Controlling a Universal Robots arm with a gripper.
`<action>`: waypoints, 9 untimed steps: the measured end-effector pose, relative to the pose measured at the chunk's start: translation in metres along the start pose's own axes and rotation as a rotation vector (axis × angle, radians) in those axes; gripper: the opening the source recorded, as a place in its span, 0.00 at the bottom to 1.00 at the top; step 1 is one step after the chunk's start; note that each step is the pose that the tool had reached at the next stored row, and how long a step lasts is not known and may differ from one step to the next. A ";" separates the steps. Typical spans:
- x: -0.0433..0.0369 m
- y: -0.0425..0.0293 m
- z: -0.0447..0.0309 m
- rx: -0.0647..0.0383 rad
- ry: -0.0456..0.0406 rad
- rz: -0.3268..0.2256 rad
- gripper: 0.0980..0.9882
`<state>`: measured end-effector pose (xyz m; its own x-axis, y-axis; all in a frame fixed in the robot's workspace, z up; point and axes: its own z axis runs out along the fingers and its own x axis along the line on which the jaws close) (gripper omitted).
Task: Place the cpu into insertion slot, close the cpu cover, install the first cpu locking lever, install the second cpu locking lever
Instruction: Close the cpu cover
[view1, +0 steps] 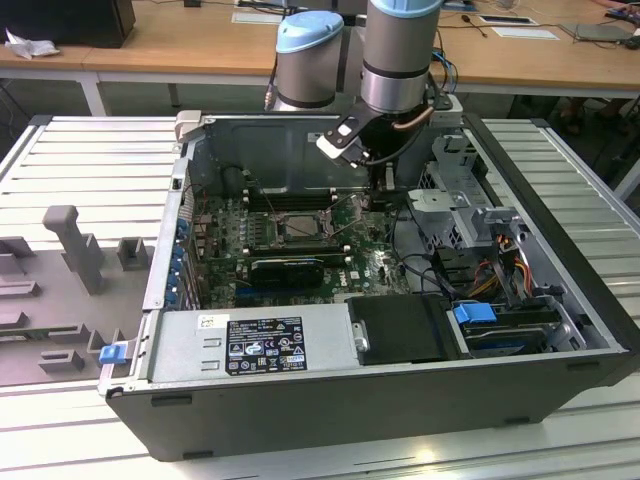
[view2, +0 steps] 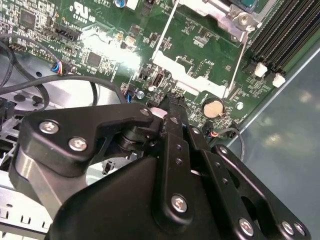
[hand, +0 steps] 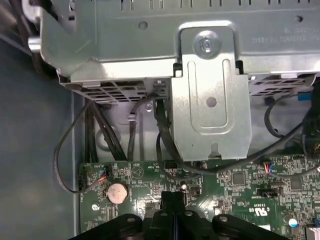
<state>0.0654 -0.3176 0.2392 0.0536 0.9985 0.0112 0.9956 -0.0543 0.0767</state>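
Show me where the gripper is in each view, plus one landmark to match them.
Exterior view: the gripper hangs over the green circuit board, toward the exterior view's right of the socket.
Second wrist view: the gripper points at the circuit board, close to the coin battery.
First wrist view: the gripper over the circuit board, coin battery beside it.
Shared landmark: the coin battery, in both wrist views.

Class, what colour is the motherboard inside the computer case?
The motherboard is green, seen best in the second wrist view.
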 end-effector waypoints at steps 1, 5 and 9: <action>-0.0002 -0.0012 -0.0002 0.000 -0.0001 0.000 0.01; -0.0004 -0.0060 -0.0006 0.000 -0.0001 0.000 0.01; -0.0007 -0.0115 -0.0010 0.000 0.0002 0.000 0.01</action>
<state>0.0538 -0.3177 0.2394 0.0536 0.9985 0.0114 0.9956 -0.0543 0.0766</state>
